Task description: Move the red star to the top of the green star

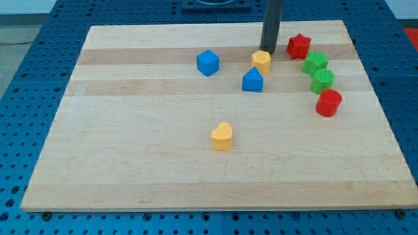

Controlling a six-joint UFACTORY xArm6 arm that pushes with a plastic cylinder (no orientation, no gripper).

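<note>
The red star (299, 45) lies near the board's top right. The green star (315, 62) lies just below and to its right, close to it. A green round block (322, 80) sits right under the green star. My tip (268, 50) is down on the board to the left of the red star, a short gap away, and just above the right of a yellow hexagon block (261, 61).
A red round block (328, 102) lies below the green round block. A blue triangular block (253, 79) sits below the yellow hexagon, a blue cube (208, 62) further left, a yellow heart (222, 136) near the middle. The wooden board (130, 163) ends close beyond the right-hand blocks.
</note>
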